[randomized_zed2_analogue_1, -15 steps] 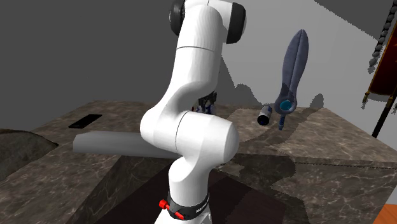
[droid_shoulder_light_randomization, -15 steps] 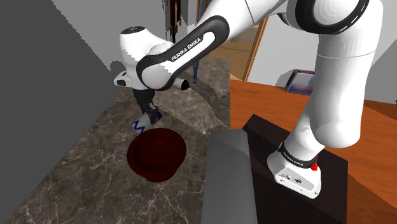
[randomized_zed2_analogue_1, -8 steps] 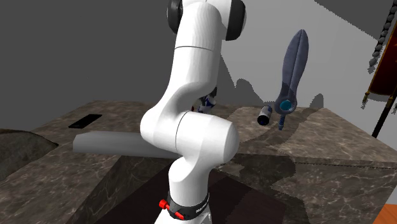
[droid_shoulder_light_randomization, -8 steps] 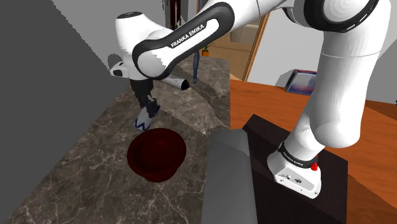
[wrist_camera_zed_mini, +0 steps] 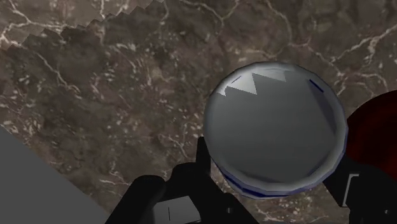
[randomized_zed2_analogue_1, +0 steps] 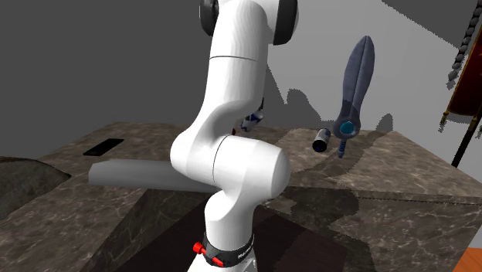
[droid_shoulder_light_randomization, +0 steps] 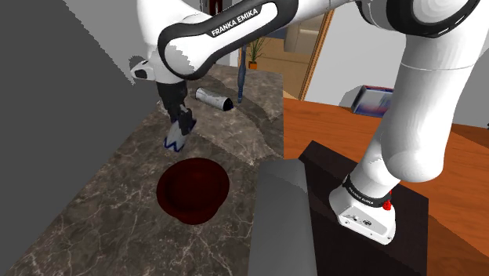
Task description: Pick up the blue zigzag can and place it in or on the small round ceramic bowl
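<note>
My black gripper (droid_shoulder_light_randomization: 179,128) is shut on the blue zigzag can (droid_shoulder_light_randomization: 173,143), a white can with blue zigzag lines that hangs tilted above the marble counter. The can sits just beyond the far rim of the dark red round bowl (droid_shoulder_light_randomization: 193,188), which rests on the counter. Looking along the hand, the can's grey round end (wrist_camera_zed_mini: 275,133) lies between the two fingers (wrist_camera_zed_mini: 192,173), and an edge of the bowl (wrist_camera_zed_mini: 380,127) shows beside it. In the second exterior view a bit of the can (randomized_zed2_analogue_1: 252,120) peeks out behind the arm.
A second grey can (droid_shoulder_light_randomization: 213,97) lies on its side farther back on the counter (droid_shoulder_light_randomization: 117,196), next to a blue dagger-shaped object (randomized_zed2_analogue_1: 352,89) leaning on the wall. A grey cylinder (droid_shoulder_light_randomization: 284,219) lies by the stand. A grey wall runs along the shoulder view's left.
The hand has risen with the can, lifting it higher above the counter and slightly toward the far side, away from the bowl's rim. The bowl has not moved.
</note>
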You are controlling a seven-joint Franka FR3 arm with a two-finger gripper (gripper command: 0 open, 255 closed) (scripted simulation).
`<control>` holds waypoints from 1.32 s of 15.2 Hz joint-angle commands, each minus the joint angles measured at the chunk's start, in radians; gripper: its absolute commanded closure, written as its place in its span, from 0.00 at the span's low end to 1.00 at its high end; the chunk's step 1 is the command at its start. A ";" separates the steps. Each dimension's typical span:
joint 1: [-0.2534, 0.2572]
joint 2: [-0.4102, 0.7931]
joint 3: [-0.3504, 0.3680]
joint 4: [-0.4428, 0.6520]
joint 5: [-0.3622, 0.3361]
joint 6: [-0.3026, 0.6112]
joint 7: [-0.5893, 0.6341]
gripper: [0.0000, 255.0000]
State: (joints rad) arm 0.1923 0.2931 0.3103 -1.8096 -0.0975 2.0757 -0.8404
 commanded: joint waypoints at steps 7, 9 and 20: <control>-0.003 -0.038 0.005 0.059 0.015 -0.095 -0.010 1.00; -0.003 -0.045 0.006 0.077 0.018 -0.120 -0.012 1.00; 0.058 -0.231 0.072 -0.128 0.078 -0.092 0.101 1.00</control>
State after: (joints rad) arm 0.2409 0.0882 0.3718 -1.9110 -0.0294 1.9814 -0.7567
